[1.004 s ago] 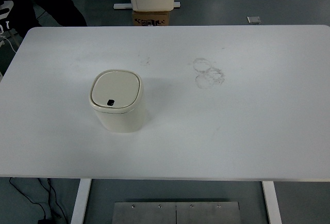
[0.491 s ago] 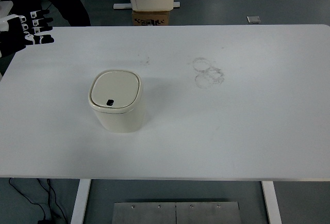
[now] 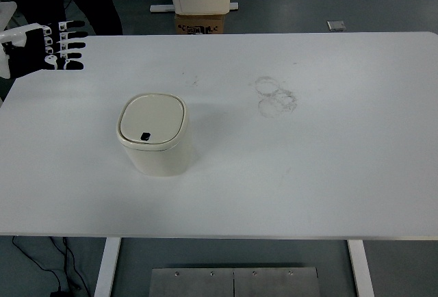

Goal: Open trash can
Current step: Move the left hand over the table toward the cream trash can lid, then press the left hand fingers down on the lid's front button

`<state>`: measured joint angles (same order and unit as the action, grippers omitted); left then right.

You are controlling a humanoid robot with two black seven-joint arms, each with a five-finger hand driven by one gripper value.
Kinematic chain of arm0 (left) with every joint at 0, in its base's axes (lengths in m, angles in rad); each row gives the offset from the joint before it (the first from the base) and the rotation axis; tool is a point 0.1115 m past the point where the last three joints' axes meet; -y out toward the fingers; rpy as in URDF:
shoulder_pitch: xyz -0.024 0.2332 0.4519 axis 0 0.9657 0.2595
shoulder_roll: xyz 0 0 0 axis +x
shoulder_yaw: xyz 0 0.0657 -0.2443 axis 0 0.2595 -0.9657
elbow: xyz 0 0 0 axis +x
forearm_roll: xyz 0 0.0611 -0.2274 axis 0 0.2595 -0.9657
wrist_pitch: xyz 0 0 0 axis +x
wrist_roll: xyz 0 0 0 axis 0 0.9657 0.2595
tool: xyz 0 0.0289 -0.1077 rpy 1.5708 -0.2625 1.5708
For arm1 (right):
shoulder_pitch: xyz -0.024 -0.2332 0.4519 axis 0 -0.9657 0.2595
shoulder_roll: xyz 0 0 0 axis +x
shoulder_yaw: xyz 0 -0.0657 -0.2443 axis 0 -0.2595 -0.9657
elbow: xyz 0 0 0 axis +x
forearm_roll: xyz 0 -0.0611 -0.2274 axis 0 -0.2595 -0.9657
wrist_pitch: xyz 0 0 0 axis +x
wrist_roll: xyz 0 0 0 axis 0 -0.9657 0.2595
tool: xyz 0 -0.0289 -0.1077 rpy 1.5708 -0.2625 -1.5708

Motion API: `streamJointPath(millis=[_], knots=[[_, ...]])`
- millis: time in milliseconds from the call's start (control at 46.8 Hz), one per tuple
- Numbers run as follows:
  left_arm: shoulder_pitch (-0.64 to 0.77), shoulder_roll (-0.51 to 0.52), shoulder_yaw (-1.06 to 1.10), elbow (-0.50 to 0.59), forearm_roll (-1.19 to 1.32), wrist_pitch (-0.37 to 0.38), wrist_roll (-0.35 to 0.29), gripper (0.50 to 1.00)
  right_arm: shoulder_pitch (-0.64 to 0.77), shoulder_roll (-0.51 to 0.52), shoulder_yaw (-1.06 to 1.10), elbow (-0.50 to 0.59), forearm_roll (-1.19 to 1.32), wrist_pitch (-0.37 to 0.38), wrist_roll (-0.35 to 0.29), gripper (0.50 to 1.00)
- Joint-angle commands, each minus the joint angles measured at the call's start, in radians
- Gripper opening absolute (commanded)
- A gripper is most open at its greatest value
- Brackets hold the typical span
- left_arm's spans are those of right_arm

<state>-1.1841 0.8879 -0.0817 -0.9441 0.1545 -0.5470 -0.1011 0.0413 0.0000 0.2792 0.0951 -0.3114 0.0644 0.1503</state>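
Cream trash can (image 3: 155, 135) (one, lid closed) on table (image 3: 328, 174); one left hand (image 3: 49, 48), fingers spread, empty.

The left hand (image 3: 42, 48) is cut off by the picture's left edge, so only the fingers (image 3: 68, 45) and part of the palm are seen, and its arm is hidden. The surface (image 3: 328, 174) is clipped at the right edge, and the cardboard box (image 3: 200, 24) behind it is partly hidden by its far rim. The small dark mark on the trash can lid (image 3: 152, 120) is too small to be identified.
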Motion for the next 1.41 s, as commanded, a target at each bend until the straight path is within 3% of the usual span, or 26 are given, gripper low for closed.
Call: streamJointPath(millis=[0,662,961,1388], knots=[[-0.015,0.017,0.0,-0.025,0.031,-0.024,0.0,1.0,0.0,0.0,0.0,0.0,0.0,0.0,0.0,0.991],[-0.13,-0.038,0.06,-0.143,0.177,-0.033,0.003,1.0,0.0,0.0,0.0,0.0,0.0,0.0,0.0,0.991],[-0.331,-0.044,0.345,-0.258,0.191,-0.048,0.003,1.0,0.0,0.0,0.0,0.0,0.0,0.0,0.0,0.991],[-0.54,-0.165,0.598,-0.308,0.191,-0.064,0.003,1.0,0.0,0.0,0.0,0.0,0.0,0.0,0.0,0.991]])
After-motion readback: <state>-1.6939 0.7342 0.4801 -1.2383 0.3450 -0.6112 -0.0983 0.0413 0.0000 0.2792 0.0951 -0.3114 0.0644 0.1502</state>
